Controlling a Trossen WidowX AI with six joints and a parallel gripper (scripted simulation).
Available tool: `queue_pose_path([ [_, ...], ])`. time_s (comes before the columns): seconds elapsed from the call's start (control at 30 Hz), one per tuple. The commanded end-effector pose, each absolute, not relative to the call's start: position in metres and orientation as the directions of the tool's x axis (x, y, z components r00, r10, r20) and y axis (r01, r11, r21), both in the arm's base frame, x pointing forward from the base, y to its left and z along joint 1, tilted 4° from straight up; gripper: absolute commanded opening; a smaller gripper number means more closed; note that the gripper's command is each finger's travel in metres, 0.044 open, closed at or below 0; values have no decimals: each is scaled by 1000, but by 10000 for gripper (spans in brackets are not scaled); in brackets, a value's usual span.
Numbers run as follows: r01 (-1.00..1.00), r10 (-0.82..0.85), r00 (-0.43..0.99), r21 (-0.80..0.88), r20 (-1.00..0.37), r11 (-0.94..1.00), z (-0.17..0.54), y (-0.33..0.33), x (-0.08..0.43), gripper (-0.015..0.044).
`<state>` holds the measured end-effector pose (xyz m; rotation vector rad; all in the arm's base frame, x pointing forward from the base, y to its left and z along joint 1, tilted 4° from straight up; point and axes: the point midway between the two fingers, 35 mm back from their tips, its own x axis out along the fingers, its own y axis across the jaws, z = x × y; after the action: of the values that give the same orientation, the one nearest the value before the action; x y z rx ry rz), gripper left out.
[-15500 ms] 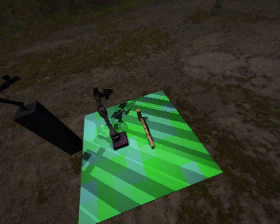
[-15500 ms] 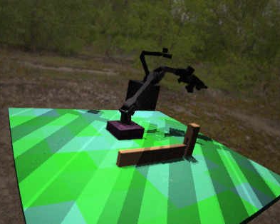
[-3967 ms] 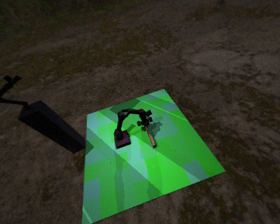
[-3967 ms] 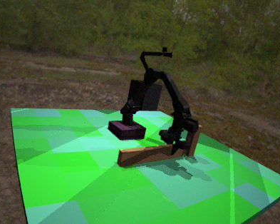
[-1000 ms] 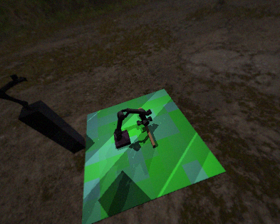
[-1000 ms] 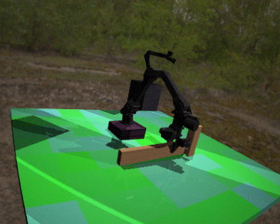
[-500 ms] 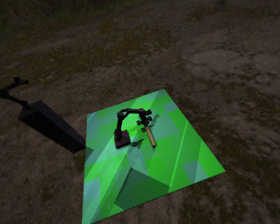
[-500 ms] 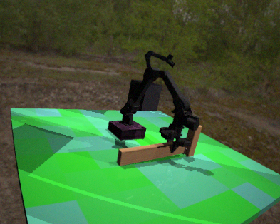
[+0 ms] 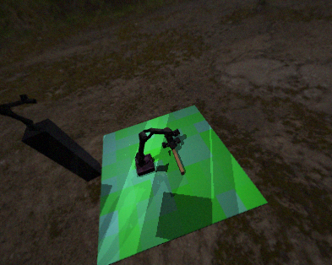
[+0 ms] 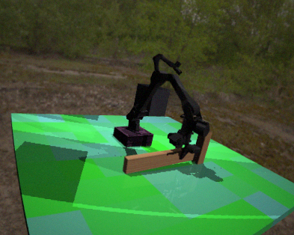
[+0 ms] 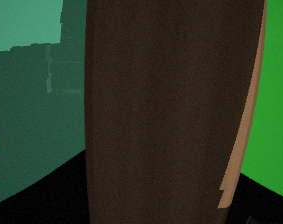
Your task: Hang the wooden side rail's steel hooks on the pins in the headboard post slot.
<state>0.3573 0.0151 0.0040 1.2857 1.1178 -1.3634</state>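
The wooden side rail (image 9: 178, 162) (image 10: 151, 160) (image 11: 167, 100) runs along the table towards the headboard post (image 10: 205, 148), an upright wooden piece behind the arm in the exterior view. The rail's far end looks low, at the table surface. Its post end is beside the post, but the fingers and arm cover that junction. The steel hooks, slot and pins cannot be made out. My gripper (image 10: 183, 153) (image 11: 145, 152) is shut on the rail near its post end, with a dark finger on each side in the wrist view.
The arm's dark purple base block (image 9: 145, 165) (image 10: 133, 137) stands beside the rail on the green patterned table (image 9: 242, 191) (image 10: 114, 191). A tall black box (image 9: 61, 149) (image 10: 160, 101) with another dark arm (image 9: 14, 110) (image 10: 167, 61) stands beyond the table edge.
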Motion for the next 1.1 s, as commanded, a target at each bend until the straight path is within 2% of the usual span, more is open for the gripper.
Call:
queue_pose_path([
  [0.0,986,-39,-19,-12,-999,-168,8,15,359,0],
  [1.07,986,-39,-19,-12,-999,-168,14,15,359,0],
])
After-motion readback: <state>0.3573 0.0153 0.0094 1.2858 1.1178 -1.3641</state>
